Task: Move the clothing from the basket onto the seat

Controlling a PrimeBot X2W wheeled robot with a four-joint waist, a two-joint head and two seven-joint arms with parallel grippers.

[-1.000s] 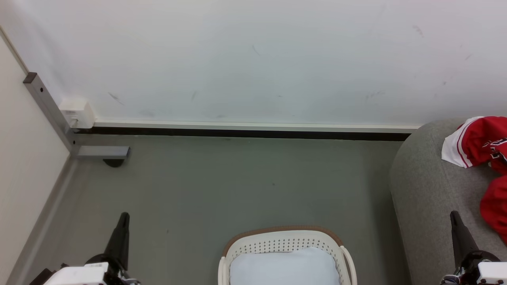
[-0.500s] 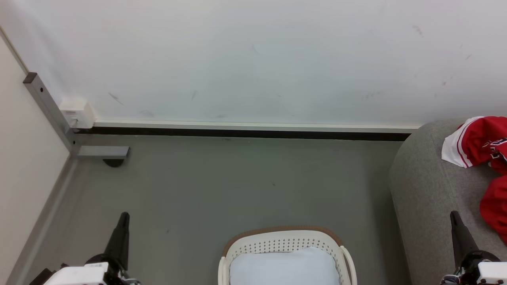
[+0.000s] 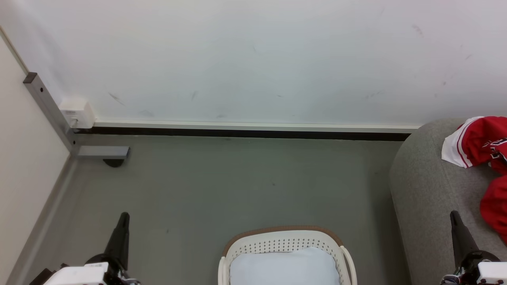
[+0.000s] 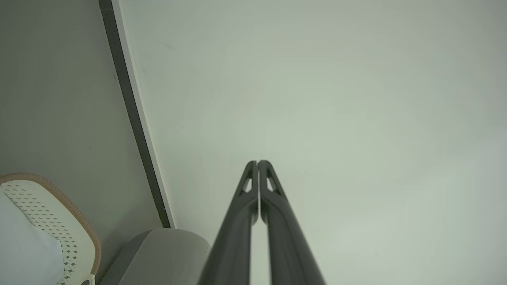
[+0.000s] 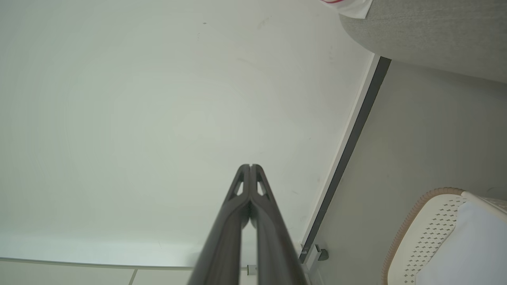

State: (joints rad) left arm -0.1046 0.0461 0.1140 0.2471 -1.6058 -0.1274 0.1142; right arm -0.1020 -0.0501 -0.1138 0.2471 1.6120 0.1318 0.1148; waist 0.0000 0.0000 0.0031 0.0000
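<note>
Grey floor (image 3: 237,190) parts basket (image 3: 285,240) at six o'clock from seat (image 3: 427,198) bearing clothing (image 3: 479,138) at three; left gripper (image 3: 124,216) and right gripper (image 3: 454,214) jaws pressed together, empty.

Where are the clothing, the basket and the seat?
clothing (image 3: 480,141), head view, red jersey fabric.
basket (image 3: 277,242), head view, perforated far wall.
seat (image 3: 424,190), head view, bare grey upholstery.

1. One basket (image 3: 277,242), holding one white pad (image 3: 285,267).
2. One grey seat (image 3: 427,190).
3. Two red heaps of clothing (image 3: 477,138); number of separate garments unclear.
4. Two grippers: left gripper (image 3: 124,216), right gripper (image 3: 454,214).
5. One white wall box (image 3: 76,113).
6. One grey metal post (image 3: 47,105).
</note>
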